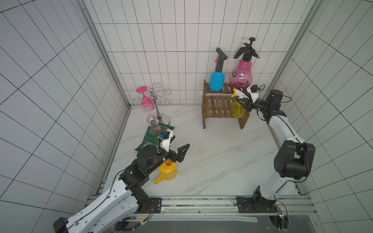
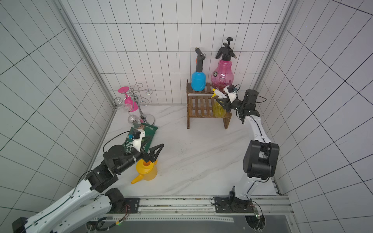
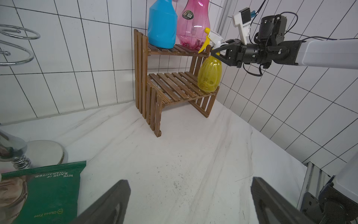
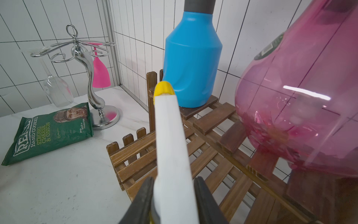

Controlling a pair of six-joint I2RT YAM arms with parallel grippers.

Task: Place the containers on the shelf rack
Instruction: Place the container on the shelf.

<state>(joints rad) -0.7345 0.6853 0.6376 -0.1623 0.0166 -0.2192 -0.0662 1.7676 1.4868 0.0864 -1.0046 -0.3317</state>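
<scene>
Left gripper (image 3: pixel 189 180) hangs wide and empty over the watering can (image 1: pixel 168 171), which sits on the table well apart from the shelf rack (image 1: pixel 219 107). It looks like the last one to go. The rack's top shelf carries the blue sprayer (image 1: pixel 217 80) and pink sprayer (image 1: pixel 241 75). Right gripper (image 1: pixel 244 103) clamps the yellow trigger bottle (image 1: pixel 237 110) by its head, steadying it upright at the lower shelf's right end.

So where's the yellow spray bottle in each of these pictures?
Top view: yellow bottle right of centre, at the rack's lower shelf.
Top view: yellow bottle in the same place.
Left wrist: upper middle.
Right wrist: only its white trigger head, centre, between the jaws.
Landmark: blue sprayer on the top shelf, in all views.
</scene>
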